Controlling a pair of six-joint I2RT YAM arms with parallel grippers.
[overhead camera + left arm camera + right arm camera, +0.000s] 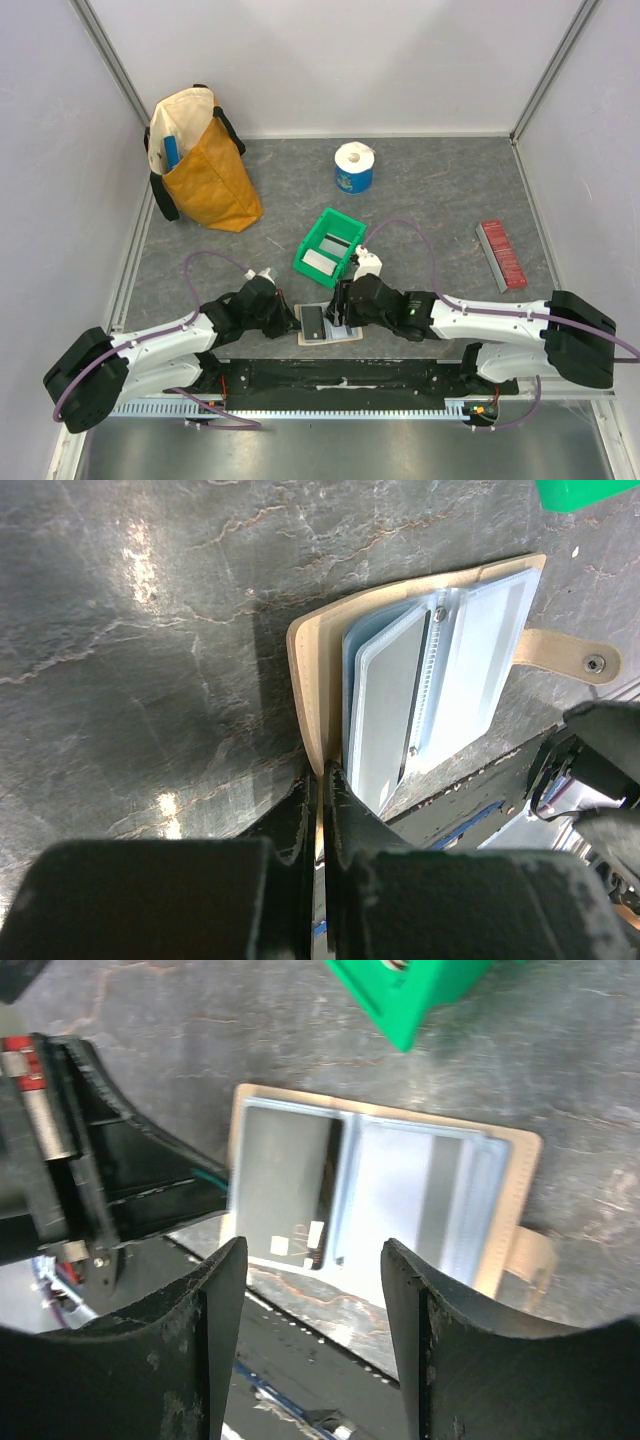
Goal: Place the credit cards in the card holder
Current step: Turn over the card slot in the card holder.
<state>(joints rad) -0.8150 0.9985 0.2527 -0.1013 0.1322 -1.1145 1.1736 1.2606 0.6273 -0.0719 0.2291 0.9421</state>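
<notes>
The tan card holder (345,337) lies open on the table by the near edge. A dark card (314,322) sits in its left clear pocket, and also shows in the right wrist view (285,1180). My left gripper (293,318) is shut on the left tan cover edge of the card holder (310,690), pinching it (322,775). My right gripper (340,312) is open and empty, above the holder, toward its far edge. The holder's tan border (520,1180) and closing tab (565,660) point right. Two pale cards (321,262) lie in the green bin (305,262).
A red ridged strip (501,254) lies at the right. A blue-and-white paper roll (353,166) stands behind the bin. A yellow and cream bag (200,160) stands at the back left. The black base rail (340,375) runs just near of the holder.
</notes>
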